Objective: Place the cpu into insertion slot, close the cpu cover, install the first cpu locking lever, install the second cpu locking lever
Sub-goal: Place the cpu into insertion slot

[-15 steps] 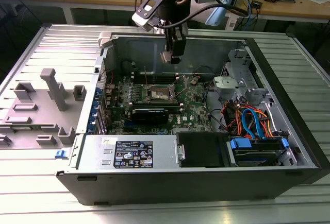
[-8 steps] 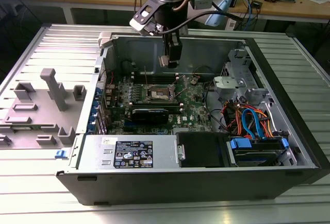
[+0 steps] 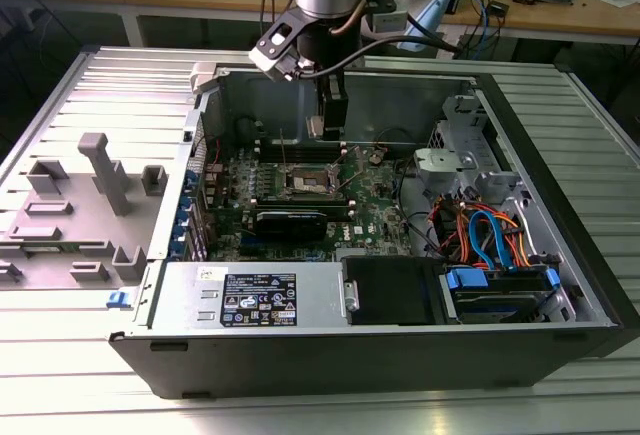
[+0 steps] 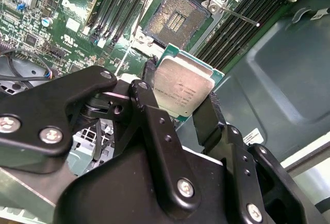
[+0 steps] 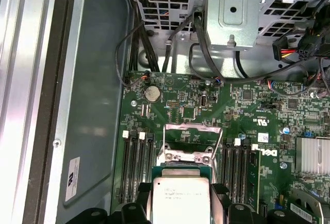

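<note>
Step 1 of 4 is in progress and nothing is seated yet. The hand (image 4: 180,96) is noted closed on the cpu (image 4: 184,82), which is pinched by two opposite edges between the black fingers (image 4: 150,87) with its silver top facing the camera; the same grip is seen in the first wrist view, cpu (image 5: 180,201). In the exterior view the hand (image 3: 325,123) is seen inside the open case (image 3: 560,245), which lies on the ribbed surface (image 3: 90,395). It hangs above the green board (image 3: 385,220), near the slot (image 3: 303,183) and clear of it. The slot (image 4: 172,20) is recorded as empty, with its contact field exposed and nothing lying in it. The cpu is judged near the slot but apart from it, not yet lowered in. The cover (image 5: 186,155) is seen swung up off the slot, its window open, so closing it is not done. A thin lever (image 4: 238,14) is seen standing free beside the slot, over the memory slots (image 4: 242,26), judged unlatched; the other lever cannot be picked out with certainty. Left to do, as judged from this state: seating of the cpu, closing of the cover, both levers. Alignment of the cpu corners with the slot cannot be judged from these views.
</note>
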